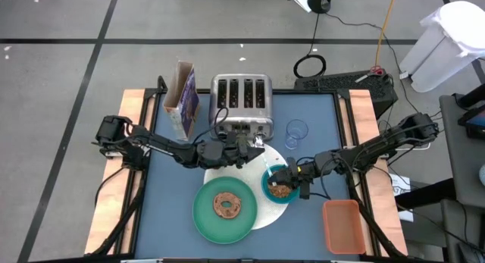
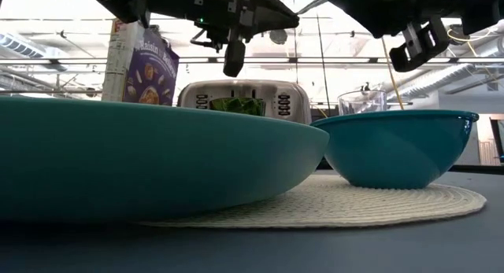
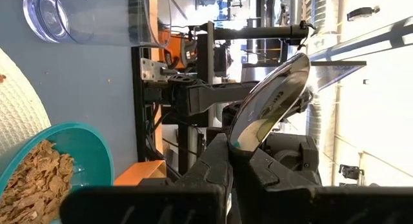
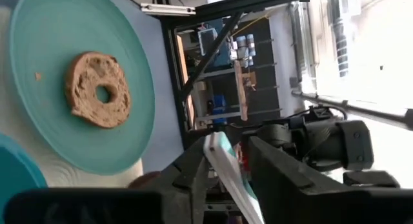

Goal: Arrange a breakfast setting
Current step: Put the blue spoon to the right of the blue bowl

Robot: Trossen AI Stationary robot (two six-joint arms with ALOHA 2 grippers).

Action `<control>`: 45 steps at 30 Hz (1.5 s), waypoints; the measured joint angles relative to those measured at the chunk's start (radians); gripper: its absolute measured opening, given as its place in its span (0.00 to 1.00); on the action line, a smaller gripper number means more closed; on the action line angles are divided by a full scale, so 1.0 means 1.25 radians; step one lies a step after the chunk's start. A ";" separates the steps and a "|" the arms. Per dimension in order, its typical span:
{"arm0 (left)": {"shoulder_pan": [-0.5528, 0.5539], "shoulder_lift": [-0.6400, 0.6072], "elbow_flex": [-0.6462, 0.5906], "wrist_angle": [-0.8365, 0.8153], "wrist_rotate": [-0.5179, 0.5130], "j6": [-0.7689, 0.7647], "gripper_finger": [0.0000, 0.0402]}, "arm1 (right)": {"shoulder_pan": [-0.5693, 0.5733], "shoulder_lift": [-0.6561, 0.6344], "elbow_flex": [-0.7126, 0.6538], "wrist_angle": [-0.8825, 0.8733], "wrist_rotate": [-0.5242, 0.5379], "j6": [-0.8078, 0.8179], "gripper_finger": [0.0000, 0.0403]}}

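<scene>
Behind the teal bowl [image 1: 279, 183], toaster [image 1: 241, 104] stands; left jaws clamp spoon [image 3: 271, 98], right jaws' grip unclear.

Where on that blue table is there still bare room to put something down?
Bare blue shows left of the green plate, below the purple cereal box, and right of the clear glass above the orange tray. It is crowded mid-table, where toaster, white mat, teal bowl and both arms meet.

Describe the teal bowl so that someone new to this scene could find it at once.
Start at the silver toaster at the table's far edge and come forward to the white round mat. The teal bowl sits on the mat's right edge, beside the green plate. Unlike the plate, it is deep and holds brown flakes.
</scene>
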 joint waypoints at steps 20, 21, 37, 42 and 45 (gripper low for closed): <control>0.007 0.000 0.000 0.012 -0.003 0.083 0.02 | 0.001 -0.001 0.000 0.002 -0.004 0.381 0.47; 0.008 0.001 -0.001 0.013 -0.004 0.090 0.02 | 0.001 -0.002 0.000 0.005 -0.004 0.403 0.47; 0.011 0.002 -0.001 0.039 -0.002 0.276 0.02 | 0.000 -0.093 0.000 -0.003 0.001 0.847 0.47; 0.009 0.002 -0.001 0.042 -0.002 0.373 0.02 | -0.003 -0.210 0.000 -0.055 0.004 0.943 0.47; 0.005 0.002 -0.001 0.042 -0.002 0.426 0.02 | -0.016 -0.268 0.000 -0.123 0.055 1.059 0.47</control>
